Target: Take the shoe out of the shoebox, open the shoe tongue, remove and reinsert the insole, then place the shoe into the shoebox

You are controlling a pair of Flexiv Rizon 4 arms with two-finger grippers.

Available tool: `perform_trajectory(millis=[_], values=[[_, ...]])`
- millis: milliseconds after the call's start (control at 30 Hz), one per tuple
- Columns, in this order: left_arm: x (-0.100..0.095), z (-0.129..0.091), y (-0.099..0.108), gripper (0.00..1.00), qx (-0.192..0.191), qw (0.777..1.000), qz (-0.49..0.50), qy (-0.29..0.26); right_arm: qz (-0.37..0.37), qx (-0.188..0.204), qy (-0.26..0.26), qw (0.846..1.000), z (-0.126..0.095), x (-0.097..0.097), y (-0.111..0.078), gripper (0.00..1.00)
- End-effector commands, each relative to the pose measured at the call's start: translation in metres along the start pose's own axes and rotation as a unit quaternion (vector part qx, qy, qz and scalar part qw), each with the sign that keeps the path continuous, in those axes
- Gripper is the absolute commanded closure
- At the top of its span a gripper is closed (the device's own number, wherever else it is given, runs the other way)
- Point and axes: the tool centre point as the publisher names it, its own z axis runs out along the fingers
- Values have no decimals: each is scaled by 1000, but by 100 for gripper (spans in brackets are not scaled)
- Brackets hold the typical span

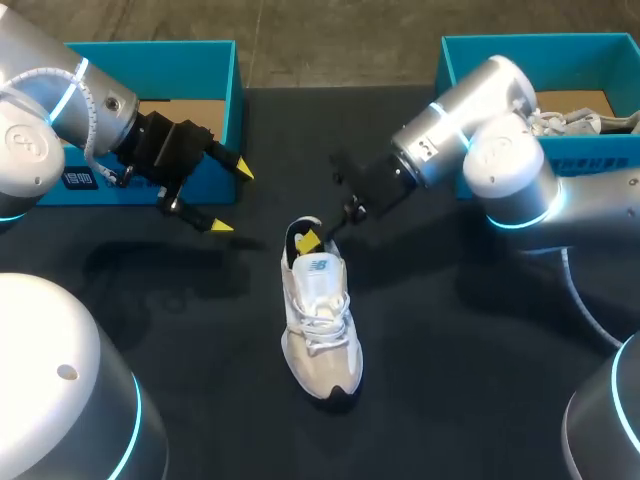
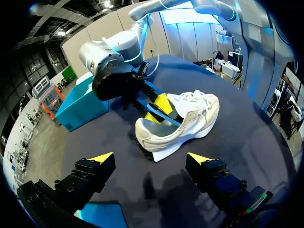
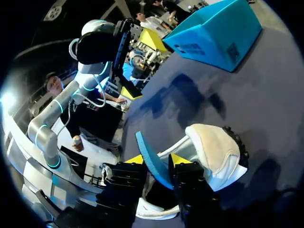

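A white sneaker [image 1: 318, 320] lies on the black table, toe toward me; it also shows in the left wrist view as the sneaker [image 2: 190, 118]. My right gripper [image 1: 310, 240] is at the heel opening, and a blue insole [image 3: 152, 161] stands up out of the shoe [image 3: 213, 147] between its fingers. The yellow tips of the right gripper [image 3: 156, 159] stand slightly apart on either side of the insole, not clamped on it. My left gripper [image 1: 232, 198] hangs wide open and empty to the shoe's left, above the table, seen as the left gripper [image 2: 151, 157] facing the heel.
A blue shoebox [image 1: 215, 60] stands at the back left behind my left arm. A second blue shoebox [image 1: 500, 50] at the back right holds another shoe [image 1: 570, 122]. Bare black table surrounds the sneaker.
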Motion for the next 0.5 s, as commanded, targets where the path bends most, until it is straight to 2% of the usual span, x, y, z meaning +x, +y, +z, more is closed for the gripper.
perform_trajectory(millis=[33,100,300,500], values=[[0,0,0,0,-1,1000,0,1,3,15,15,1000,7,-14,8,85],[0,0,0,0,-1,1000,0,1,11,28,18,999,10,-19,7,100],[0,0,0,0,-1,1000,0,1,42,54,18,998,11,-20,-3,100],[0,0,0,0,-1,1000,0,1,60,59,22,996,12,-13,-16,100]])
